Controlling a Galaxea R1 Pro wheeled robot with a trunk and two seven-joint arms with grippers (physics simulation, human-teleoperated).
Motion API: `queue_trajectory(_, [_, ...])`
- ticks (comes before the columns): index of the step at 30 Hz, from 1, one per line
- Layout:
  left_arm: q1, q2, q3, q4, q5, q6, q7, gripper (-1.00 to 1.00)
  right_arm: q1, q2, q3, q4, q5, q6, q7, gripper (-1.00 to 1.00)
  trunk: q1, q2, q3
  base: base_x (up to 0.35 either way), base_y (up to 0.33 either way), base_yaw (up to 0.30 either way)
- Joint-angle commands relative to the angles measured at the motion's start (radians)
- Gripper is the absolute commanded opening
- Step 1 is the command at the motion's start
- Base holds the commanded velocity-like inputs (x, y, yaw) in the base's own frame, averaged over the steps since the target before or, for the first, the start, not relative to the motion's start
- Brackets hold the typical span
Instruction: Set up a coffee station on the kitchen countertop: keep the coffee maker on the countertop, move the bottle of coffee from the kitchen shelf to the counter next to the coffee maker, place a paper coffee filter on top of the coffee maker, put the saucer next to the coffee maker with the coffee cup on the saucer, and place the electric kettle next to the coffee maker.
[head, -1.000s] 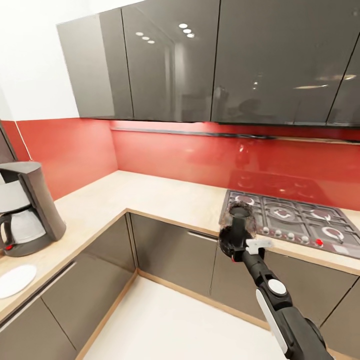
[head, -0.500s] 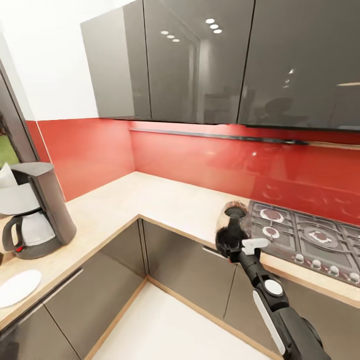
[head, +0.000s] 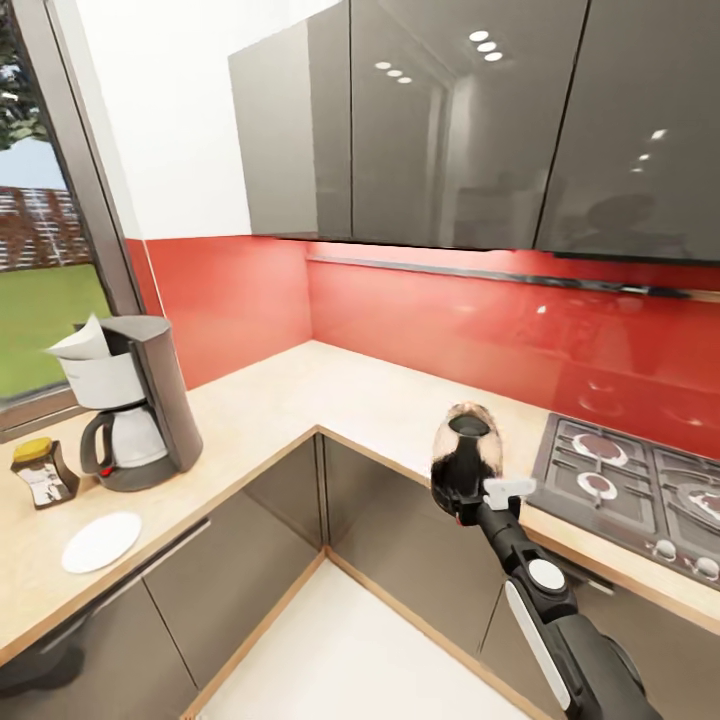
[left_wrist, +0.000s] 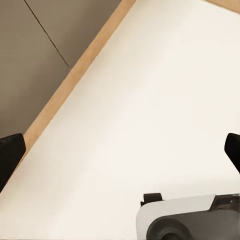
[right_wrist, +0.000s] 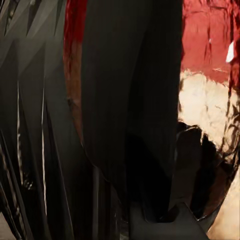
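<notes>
Glossy grey wall cabinets (head: 450, 130) hang over a red backsplash (head: 430, 320) in a corner kitchen, with a window (head: 45, 250) onto green lawn at the left edge of the head view. Below runs the kitchen countertop (head: 330, 400), an L of light speckled wood tone over grey cabinet fronts (head: 260, 540), and the floor (head: 340, 650) in the corner is pale. A gas hob (head: 640, 480) is set into the worktop on the right.

On the left leg of the countertop stands the coffee maker (head: 135, 405), upright, its white carafe seated in front. A white paper coffee filter (head: 82, 342) sticks up from its top. Just beside it, toward the window, stands the bottle of coffee (head: 42, 472), yellowish cap up. The saucer (head: 102, 541) lies flat on the worktop in front of the machine, near but apart from it, with nothing on it.

The right arm (head: 560, 620) reaches forward from the lower right. Its right gripper (head: 468, 495) is clamped on the electric kettle (head: 465, 450), which is held in the air before the cabinet fronts, near the counter edge by the hob. In the right wrist view the kettle's dark smoky body (right_wrist: 125, 110) sits close against the lens.

The left gripper (left_wrist: 120, 150) points down at the floor, its two dark fingertips (left_wrist: 10, 155) spread wide with nothing between them.
</notes>
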Motion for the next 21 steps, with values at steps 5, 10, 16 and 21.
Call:
queue_trajectory(5, [-0.001, 0.0, -0.008, 0.0, 0.008, -0.004, 0.003, 1.0, -0.001, -0.001, 0.002, -0.002, -0.006, 0.006, -0.004, -1.0, 0.001, -0.002, -0.002, 0.048, -0.057, 0.277])
queue_trajectory(10, [-0.001, 0.002, -0.007, 0.0, 0.009, -0.006, 0.004, 1.0, -0.001, -0.001, 0.002, -0.002, -0.006, 0.005, -0.004, -1.0, 0.001, -0.002, -0.002, 0.199, -0.211, 0.277])
queue_trajectory(16, [-0.001, 0.002, -0.007, 0.001, 0.009, -0.009, 0.004, 1.0, -0.001, -0.001, 0.002, -0.002, -0.006, 0.005, -0.004, -1.0, 0.001, -0.002, -0.002, 0.215, -0.216, 0.134])
queue_trajectory(21, [-0.002, 0.005, -0.008, 0.093, 0.009, 0.001, 0.067, 1.0, -0.001, -0.001, 0.002, -0.002, -0.006, 0.004, -0.004, -1.0, 0.001, -0.002, -0.002, 0.216, -0.212, 0.045])
